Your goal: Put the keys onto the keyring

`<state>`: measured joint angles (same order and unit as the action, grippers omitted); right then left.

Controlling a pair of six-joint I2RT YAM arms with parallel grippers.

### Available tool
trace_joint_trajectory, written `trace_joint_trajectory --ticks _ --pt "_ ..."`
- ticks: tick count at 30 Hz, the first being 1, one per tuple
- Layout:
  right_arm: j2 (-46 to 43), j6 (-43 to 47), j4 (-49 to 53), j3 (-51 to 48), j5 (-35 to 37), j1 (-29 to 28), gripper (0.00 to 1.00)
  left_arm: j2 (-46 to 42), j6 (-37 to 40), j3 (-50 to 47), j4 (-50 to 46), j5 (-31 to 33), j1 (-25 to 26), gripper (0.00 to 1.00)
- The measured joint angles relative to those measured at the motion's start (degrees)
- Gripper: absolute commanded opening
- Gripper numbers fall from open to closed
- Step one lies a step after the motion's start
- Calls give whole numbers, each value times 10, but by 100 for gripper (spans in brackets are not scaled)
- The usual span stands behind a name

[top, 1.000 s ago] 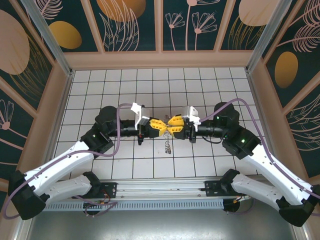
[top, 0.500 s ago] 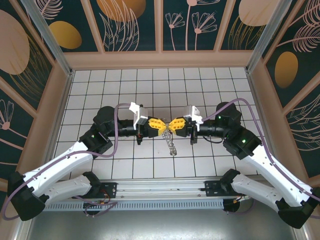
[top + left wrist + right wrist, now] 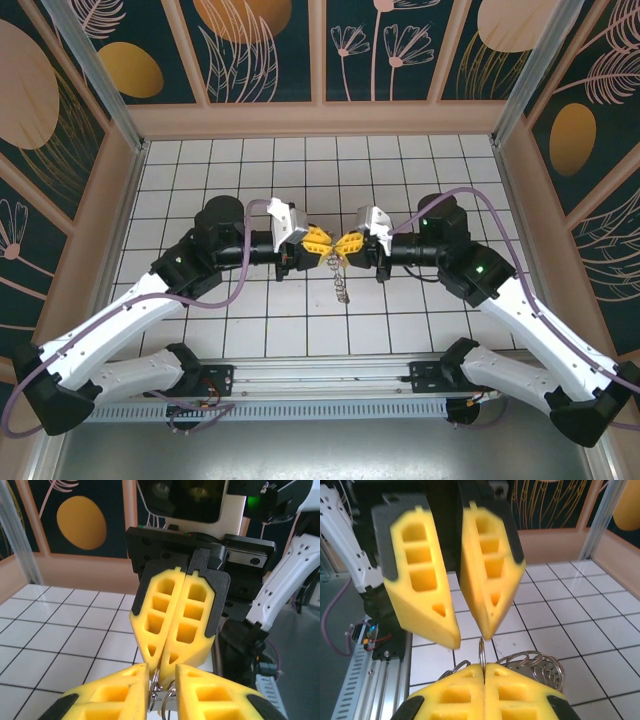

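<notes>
Just left of centre in the top view, your left claw [image 3: 322, 246] has its fingers apart, the tips almost meeting the other claw's. Between them at mid-frame the keyring [image 3: 340, 282] hangs down toward the tiled table [image 3: 200, 170]. In the right wrist view, one thin loop [image 3: 481, 656] stands upright at lower centre. Just right of centre, your right claw [image 3: 347, 246] is clamped on that loop. Grip it firmly there and bring the left fingers squarely round the wire before closing, or the ring will likely twist or slip.
</notes>
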<state>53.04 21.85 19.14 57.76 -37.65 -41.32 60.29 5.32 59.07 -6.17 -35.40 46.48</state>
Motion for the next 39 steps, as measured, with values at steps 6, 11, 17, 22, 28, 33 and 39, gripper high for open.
trace_joint_trajectory --ticks 6,11,17,22,28,33,39 --pt "4 12 16 6 3 0 0 17 46 21 -71 20 0 19" --pt "5 18 24 7 3 -1 0 27 61 21 -94 28 0 19" --pt "9 19 26 7 3 -3 0 37 76 31 -111 30 0 20" --pt "18 19 30 8 6 -5 0 43 85 40 -122 30 0 20" --pt "30 26 38 10 10 -7 0 49 95 45 -134 31 0 13" --pt "33 33 43 10 18 -7 0 53 100 45 -139 29 0 0" --pt "33 34 45 11 21 -8 0 53 97 45 -137 24 0 0"
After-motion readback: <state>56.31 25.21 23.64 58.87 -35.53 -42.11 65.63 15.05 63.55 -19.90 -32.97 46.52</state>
